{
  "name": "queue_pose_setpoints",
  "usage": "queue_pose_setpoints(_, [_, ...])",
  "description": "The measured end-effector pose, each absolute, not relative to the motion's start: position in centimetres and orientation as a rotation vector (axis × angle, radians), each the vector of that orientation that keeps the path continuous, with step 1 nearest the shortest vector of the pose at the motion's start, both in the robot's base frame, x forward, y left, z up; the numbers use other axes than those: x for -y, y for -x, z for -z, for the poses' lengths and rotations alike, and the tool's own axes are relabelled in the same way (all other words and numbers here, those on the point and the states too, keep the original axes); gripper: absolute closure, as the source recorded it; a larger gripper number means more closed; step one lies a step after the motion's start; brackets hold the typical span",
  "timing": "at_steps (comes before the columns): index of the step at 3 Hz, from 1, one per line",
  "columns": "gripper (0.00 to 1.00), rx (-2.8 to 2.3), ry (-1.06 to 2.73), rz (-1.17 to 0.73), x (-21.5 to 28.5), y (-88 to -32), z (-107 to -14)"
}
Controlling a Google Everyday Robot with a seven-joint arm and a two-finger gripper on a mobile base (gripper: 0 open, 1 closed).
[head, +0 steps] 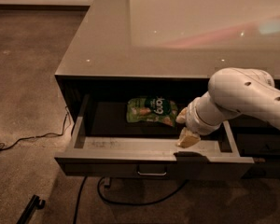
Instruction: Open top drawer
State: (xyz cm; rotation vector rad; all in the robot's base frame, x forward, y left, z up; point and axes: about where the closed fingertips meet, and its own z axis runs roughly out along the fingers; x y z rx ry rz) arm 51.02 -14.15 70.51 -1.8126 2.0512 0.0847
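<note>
One green pouch (pixel 151 111), perhaps "ong", in open top drawer (pixel 126 145); tool (pixel 185 128) beside, spread, empty.

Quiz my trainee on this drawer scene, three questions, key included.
1. True or false: the top drawer is shut.
2. What lies inside it? A) a green pouch B) a mug C) a spoon
3. Fill in: the gripper hangs over the drawer's front rim, beside the pouch, well above the metal ____ at the front's centre.
Key: 1 false, it stands pulled out; 2 A; 3 handle.
</note>
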Motion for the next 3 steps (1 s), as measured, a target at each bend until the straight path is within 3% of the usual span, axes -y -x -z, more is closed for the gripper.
queue_pose_setpoints(2, [0.88, -2.067, 1.817, -0.055, 14.4, -51.7, -69.2])
queue_pose_setpoints(3, [1.00, -2.069, 1.828, -0.033, 14.8, -52.1, -67.9])
